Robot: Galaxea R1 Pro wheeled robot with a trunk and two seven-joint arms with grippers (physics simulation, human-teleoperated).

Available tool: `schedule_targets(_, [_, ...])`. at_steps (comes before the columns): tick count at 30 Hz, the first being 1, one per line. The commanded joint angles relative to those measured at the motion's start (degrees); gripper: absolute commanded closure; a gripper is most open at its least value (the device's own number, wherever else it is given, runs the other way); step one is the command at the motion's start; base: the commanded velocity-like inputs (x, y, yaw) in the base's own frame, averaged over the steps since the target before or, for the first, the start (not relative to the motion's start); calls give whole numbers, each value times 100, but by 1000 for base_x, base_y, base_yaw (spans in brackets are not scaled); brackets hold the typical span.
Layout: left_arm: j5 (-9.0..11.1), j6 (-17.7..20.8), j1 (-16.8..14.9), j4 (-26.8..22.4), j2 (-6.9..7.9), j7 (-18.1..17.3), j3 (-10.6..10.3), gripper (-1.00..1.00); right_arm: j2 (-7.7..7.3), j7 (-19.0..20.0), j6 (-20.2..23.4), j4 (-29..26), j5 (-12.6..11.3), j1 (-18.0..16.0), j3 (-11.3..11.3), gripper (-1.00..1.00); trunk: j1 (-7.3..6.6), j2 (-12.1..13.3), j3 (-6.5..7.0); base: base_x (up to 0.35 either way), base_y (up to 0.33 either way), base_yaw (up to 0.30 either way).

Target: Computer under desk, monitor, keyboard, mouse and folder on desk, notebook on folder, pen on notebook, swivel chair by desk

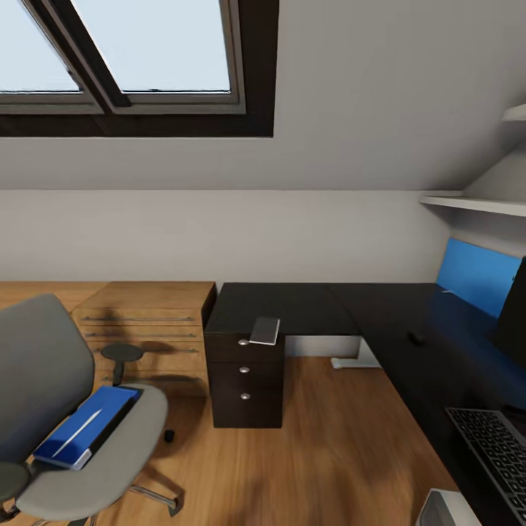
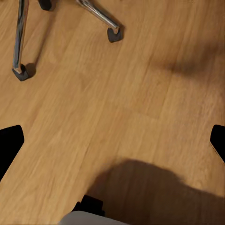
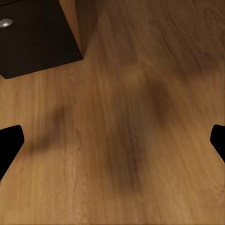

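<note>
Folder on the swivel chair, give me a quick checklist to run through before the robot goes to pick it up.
1. Folder lying flat on the swivel chair seat: ok.
2. Something pale and thin lies on the folder; whether it is the pen: cannot tell.
3. Left gripper empty, jaws wide over bare floor: ok.
4. Right gripper empty, jaws wide over bare floor: ok.
5. Free spot on the desk beside the mouse: ok, dark top looks bare around it.
6. Keyboard and monitor already on the desk: ok.
</note>
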Motion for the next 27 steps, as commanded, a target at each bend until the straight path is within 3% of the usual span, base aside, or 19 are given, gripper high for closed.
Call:
schedule_targets(1, [47,-7,3,-10,-1,7,-12,-100,0,39,-21,7,-60,-4,5,-100,4,-3,-5,335,0,0])
schedule_targets(17, [47,-7,3,-9,-1,7,-12,-100,0,39,-21,7,-54,-4,5,-100,4,-3,-5,335,-1,0])
schedule_targets(27, [47,-7,3,-2,-1,7,-12,-100,0,40,-21,7,-53,-4,6,-100,4,-3,-5,314,-118,0])
